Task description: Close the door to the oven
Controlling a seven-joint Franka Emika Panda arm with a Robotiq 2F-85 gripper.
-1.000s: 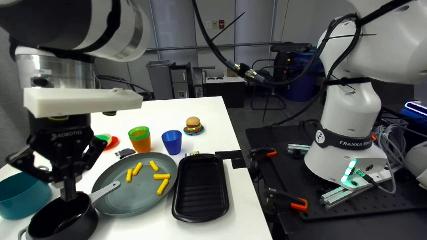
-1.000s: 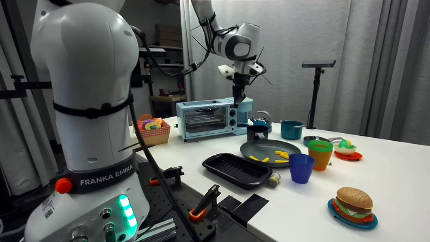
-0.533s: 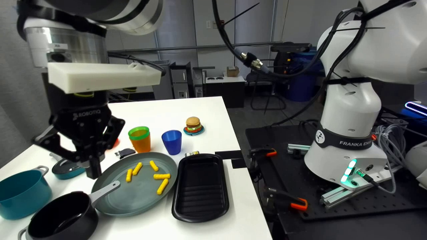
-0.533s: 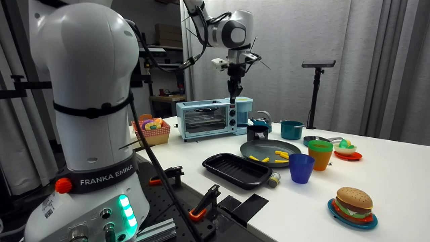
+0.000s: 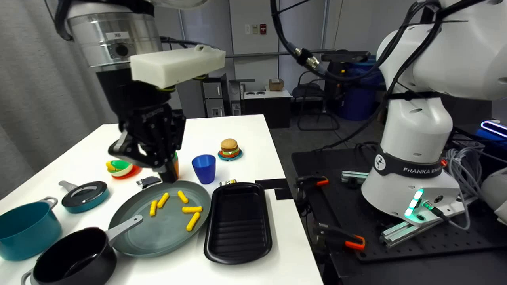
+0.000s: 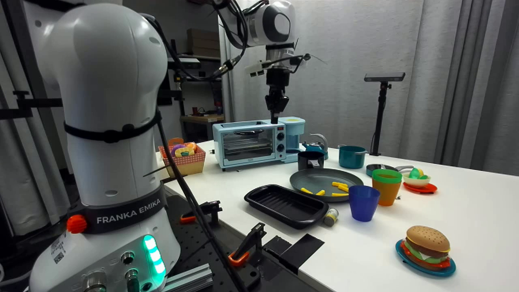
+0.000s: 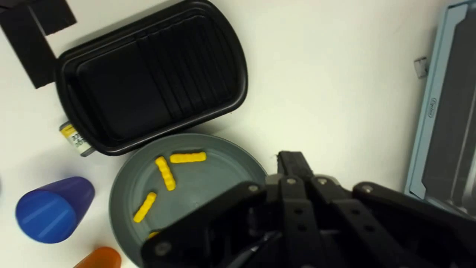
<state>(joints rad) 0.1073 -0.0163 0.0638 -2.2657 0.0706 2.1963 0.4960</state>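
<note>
A light blue toaster oven (image 6: 259, 140) stands at the back of the table in an exterior view. Its glass door (image 6: 248, 145) looks upright and flush with the front, with a dark handle (image 6: 248, 132) along its top. In the wrist view the oven's blue lower front edge (image 7: 427, 108) shows at the right; the rest is cut off. My gripper (image 7: 293, 160) has its fingers together with nothing between them. It hangs in the air above the table, beyond the grey plate's edge in the wrist view. The gripper also shows in both exterior views (image 5: 169, 176) (image 6: 274, 120).
A grey plate (image 5: 158, 237) with yellow sticks and a black tray (image 5: 237, 225) lie mid-table. A black pot (image 5: 75, 257), a teal pot (image 5: 29, 229), a blue cup (image 5: 204, 169) and a toy burger (image 5: 229, 148) stand around. A basket (image 6: 186, 162) is beside the oven.
My gripper, still shut, has risen and moved away from over the black pot. In an exterior view it moved right; it also turned somewhat. The oven and its door look unchanged.
</note>
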